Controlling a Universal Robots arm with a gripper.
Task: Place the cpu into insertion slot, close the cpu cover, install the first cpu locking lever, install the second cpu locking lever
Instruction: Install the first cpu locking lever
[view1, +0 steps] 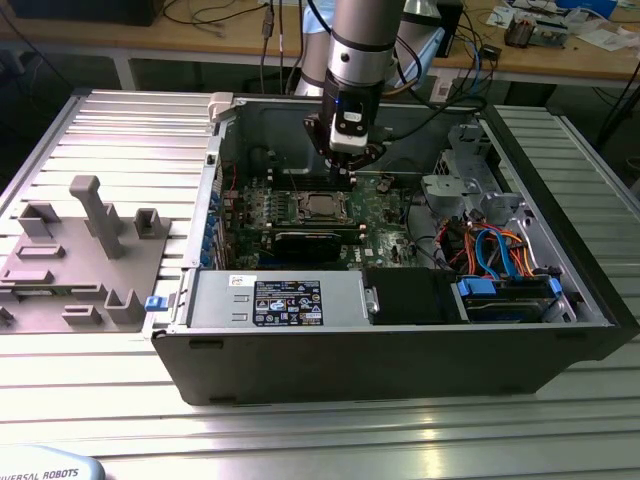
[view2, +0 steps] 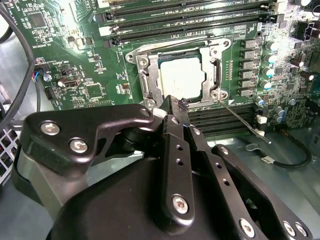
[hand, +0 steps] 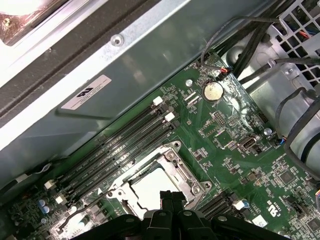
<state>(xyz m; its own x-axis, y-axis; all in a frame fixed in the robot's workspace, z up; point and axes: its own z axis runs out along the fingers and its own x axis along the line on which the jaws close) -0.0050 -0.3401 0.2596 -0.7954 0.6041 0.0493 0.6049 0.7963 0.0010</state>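
Black label: on the power supply, in front of the end effector; print unreadable.
White sticker: chassis wall; unreadable.

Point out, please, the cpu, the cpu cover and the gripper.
cpu (view2: 182, 76): second wrist view, middle of its metal top.
cpu cover (view2: 150, 80): second wrist view, one side bar.
gripper (view2: 176, 106): second wrist view, fingertips.

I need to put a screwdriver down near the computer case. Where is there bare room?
Free: the ribbed metal table in front of the computer case, and beside the grey fixture. Crowded: inside the case, where the gripper hangs over the cpu, and the cabled drive corner.
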